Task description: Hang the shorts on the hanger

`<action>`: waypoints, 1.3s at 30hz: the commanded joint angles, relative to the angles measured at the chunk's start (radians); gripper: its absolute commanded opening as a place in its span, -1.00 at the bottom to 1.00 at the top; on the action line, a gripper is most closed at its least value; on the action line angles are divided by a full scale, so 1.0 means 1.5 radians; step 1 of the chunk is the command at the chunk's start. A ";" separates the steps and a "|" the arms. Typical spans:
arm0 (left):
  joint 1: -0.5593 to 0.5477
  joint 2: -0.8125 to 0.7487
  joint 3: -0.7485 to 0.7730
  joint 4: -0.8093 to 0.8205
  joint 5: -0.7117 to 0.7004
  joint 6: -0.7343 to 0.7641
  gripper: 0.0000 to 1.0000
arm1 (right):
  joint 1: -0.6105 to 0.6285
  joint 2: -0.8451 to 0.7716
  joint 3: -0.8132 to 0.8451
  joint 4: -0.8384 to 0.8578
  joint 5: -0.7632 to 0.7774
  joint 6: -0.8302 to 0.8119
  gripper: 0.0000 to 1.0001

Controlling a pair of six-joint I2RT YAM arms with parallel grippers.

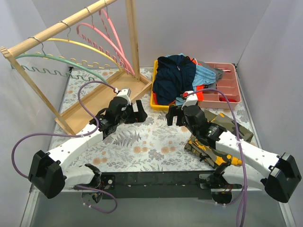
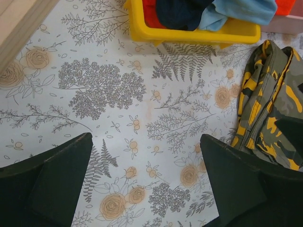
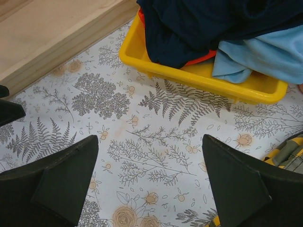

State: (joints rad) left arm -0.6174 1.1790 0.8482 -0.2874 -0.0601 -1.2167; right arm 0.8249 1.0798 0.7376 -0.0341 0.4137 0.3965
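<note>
The dark navy shorts [image 1: 174, 75] lie heaped in the yellow bin [image 1: 155, 102] at the back middle; they also show in the right wrist view [image 3: 203, 28] and the left wrist view [image 2: 182, 12]. The mint-green hanger [image 1: 66, 64] hangs lowest on the wooden rack's sloping rail at the left. My left gripper [image 1: 138, 112] is open and empty over the floral cloth, left of the bin. My right gripper [image 1: 172, 115] is open and empty just in front of the bin. In both wrist views only cloth lies between the jaws.
Light blue shorts [image 1: 204, 74] lie on the bin's right side. A camouflage garment [image 1: 213, 137] lies under my right arm. A pink divided tray [image 1: 226, 87] stands at the back right. A yellow hanger [image 1: 85, 47] and pink hangers [image 1: 106, 33] hang on the wooden rack [image 1: 102, 97].
</note>
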 commanded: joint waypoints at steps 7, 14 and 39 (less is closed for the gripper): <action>-0.001 -0.019 0.033 -0.037 0.039 0.023 0.97 | -0.067 0.012 0.104 -0.072 -0.026 -0.016 0.93; -0.001 -0.033 0.032 -0.056 0.038 0.028 0.96 | -0.227 0.126 0.258 -0.097 -0.153 -0.026 0.79; -0.001 -0.039 0.088 -0.119 0.012 0.032 0.96 | -0.336 0.558 0.601 -0.180 -0.237 -0.022 -0.14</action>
State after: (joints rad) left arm -0.6174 1.1389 0.9272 -0.4461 -0.0196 -1.1862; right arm 0.3172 1.8923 1.5585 -0.2783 0.0761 0.3477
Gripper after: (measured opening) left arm 0.983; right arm 0.566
